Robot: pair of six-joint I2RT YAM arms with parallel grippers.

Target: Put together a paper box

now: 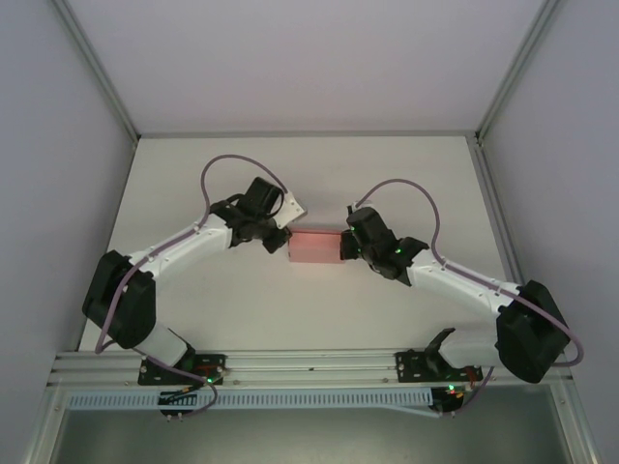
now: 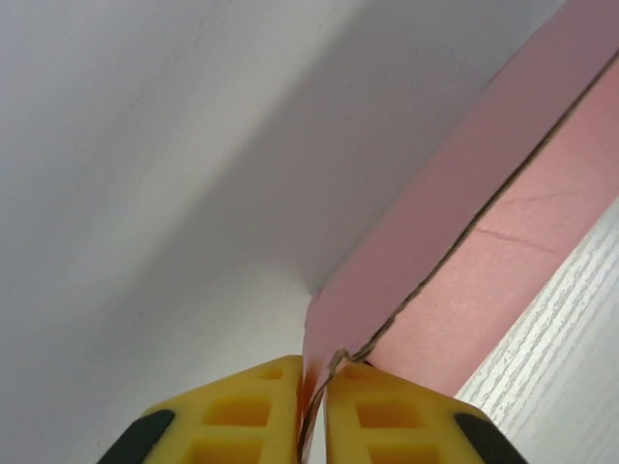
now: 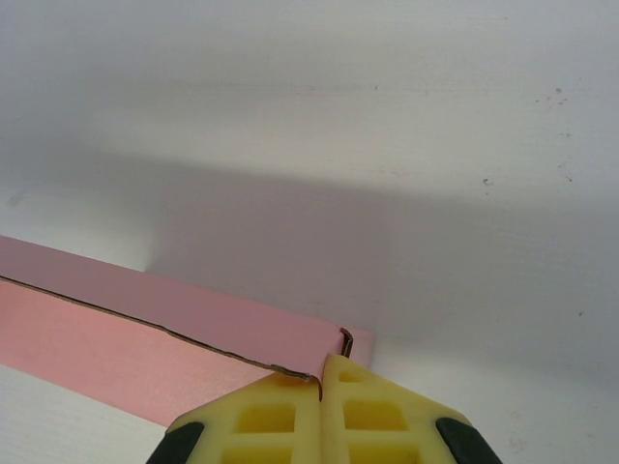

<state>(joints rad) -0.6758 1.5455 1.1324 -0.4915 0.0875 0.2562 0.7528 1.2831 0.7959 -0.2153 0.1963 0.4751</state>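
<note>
Pinching one end of the paper box [image 1: 314,246] with the left gripper [image 2: 311,387], fingers pressed together on the card edge. Clamping the opposite corner with the right gripper [image 3: 321,372], likewise squeezed tight. Stretched between both arms over mid-table [image 1: 290,174] (lifted or resting, hard to say). Looks partly folded up, walls raised at an angle; the rest of the folding and tucking flaps probably left.

Pink paper box [image 1: 314,246]: 1. Robot arms: 2, i.e. left arm [image 1: 184,251] & right arm [image 1: 464,280]. Grippers: 2, i.e. left gripper [image 1: 285,241] & right gripper [image 1: 345,246], 1 per arm. Yellow fingers [image 2: 242,416]: 2 on each gripper, 4 tot. Purple cables [image 1: 227,162]: 2, 1 per arm. White counter [image 1: 290,319]: 1. Grey walls [image 1: 290,58] round it: 3. Metal rail [image 1: 309,365] at front: 1.
</note>
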